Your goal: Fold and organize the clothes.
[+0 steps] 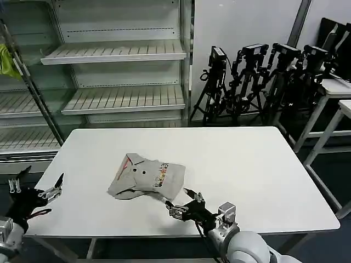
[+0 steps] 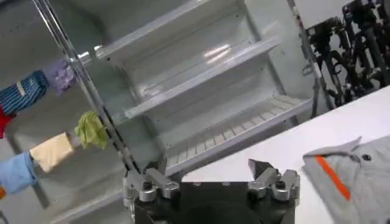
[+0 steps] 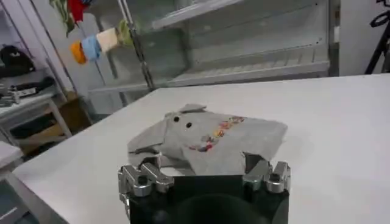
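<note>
The clothes lie as a small folded light grey heap in the middle of the white table. An orange stripe and two dark buttons show on the heap's left part, a small multicoloured print on its right. My right gripper is open, low at the heap's near right corner. In the right wrist view the clothes sit just ahead of the right gripper, their near edge reaching in between the fingers. My left gripper hangs open off the table's left front corner. In the left wrist view the left gripper holds nothing, and the clothes lie off to one side.
A metal shelving unit stands behind the table. A row of black tripods stands at the back right, with white side tables beside them. Coloured cloths hang on a rack beside the shelves.
</note>
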You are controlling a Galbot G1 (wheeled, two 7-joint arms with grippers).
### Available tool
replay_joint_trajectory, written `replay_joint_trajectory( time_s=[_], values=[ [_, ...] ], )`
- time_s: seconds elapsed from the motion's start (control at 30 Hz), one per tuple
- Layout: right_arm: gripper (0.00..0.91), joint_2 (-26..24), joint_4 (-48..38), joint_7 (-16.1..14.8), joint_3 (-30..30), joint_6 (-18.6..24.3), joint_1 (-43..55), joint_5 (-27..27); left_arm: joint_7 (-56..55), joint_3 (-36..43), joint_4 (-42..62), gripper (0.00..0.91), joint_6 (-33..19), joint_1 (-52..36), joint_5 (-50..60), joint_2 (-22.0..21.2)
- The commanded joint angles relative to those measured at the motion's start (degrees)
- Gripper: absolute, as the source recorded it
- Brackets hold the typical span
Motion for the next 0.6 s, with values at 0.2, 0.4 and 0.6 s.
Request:
replay_joint_trajectory(
  time_s=[0.2, 0.4, 0.6],
  values=[
    [0.907, 1.1, 3.4, 2.7, 5.1, -0.1, -9.3, 1.8, 0.1, -1.0, -0.9, 0.907, -1.3, 3.1, 1.2, -1.9],
    [0.907, 2.9, 1.9, 4.9, 7.4, 0.0, -10.3, 4.7, 0.0, -0.4, -0.2, 0.907, -1.6, 2.8, 1.3, -1.6],
    [0.907, 7.3, -1.3, 7.8, 8.3, -0.3, -9.2, 8.9, 0.0, -0.1, -0.1, 0.907, -2.0, 3.1, 1.5, -1.3]
  ],
)
